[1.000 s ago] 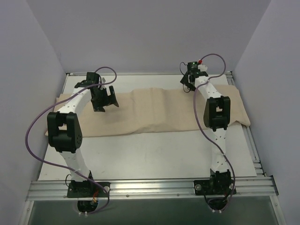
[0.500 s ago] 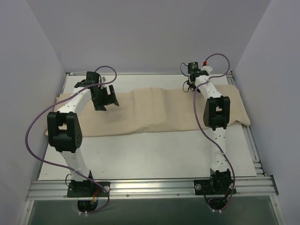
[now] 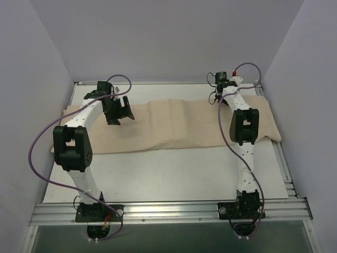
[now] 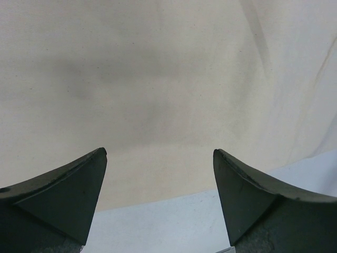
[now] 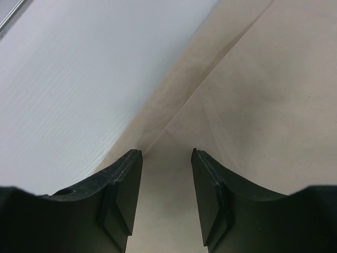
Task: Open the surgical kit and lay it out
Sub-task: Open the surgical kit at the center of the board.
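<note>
Cloth wrap (image 3: 174, 124) is lying folded flat. Left gripper (image 4: 158, 158) is hovering wide open over its left end, empty. Right gripper (image 5: 166, 155) is straddling a fold edge on its far side near the right end, jaws half apart, nothing pinched. Best: nip top layer only, peel outward.

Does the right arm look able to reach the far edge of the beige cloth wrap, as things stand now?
Probably yes. The right gripper hangs over the cloth wrap where its folded edge meets the table, jaws apart, and nothing lies in the way.
</note>
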Robot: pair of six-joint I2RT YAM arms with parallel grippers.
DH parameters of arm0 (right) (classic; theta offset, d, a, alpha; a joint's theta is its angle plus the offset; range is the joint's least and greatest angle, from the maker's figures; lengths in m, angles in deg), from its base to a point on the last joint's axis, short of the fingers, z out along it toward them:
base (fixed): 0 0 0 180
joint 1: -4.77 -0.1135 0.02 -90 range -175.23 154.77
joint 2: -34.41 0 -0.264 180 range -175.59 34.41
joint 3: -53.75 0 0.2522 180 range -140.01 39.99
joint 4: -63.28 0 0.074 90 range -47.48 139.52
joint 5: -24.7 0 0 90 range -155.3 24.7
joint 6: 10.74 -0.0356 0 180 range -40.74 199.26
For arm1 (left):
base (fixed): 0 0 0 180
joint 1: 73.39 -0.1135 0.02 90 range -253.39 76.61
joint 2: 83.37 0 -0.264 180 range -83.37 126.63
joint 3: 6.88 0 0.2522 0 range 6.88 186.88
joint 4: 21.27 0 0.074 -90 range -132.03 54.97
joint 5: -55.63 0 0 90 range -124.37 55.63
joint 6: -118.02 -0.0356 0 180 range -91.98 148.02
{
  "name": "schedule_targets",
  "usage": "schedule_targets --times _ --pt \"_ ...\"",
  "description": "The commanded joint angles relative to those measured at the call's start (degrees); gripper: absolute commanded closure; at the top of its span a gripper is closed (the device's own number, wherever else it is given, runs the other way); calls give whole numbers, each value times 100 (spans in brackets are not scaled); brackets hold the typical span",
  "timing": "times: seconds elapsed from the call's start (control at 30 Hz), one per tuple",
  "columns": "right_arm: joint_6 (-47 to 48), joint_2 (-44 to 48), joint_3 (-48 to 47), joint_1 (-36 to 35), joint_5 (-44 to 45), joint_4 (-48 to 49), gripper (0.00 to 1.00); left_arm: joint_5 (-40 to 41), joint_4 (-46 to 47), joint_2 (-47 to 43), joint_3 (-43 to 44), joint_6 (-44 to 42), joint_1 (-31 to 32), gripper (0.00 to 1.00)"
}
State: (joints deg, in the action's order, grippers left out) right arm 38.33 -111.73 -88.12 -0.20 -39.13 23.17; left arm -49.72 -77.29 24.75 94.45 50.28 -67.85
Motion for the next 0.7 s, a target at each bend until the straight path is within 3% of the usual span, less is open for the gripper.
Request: schedule_targets --times 0.0,0.67 --pt "163 -72 -275 75 344 -55 57 -152 236 -230 15 15 17 9" --pt "226 -397 -469 251 283 95 58 -178 218 -150 32 -11 8 9"
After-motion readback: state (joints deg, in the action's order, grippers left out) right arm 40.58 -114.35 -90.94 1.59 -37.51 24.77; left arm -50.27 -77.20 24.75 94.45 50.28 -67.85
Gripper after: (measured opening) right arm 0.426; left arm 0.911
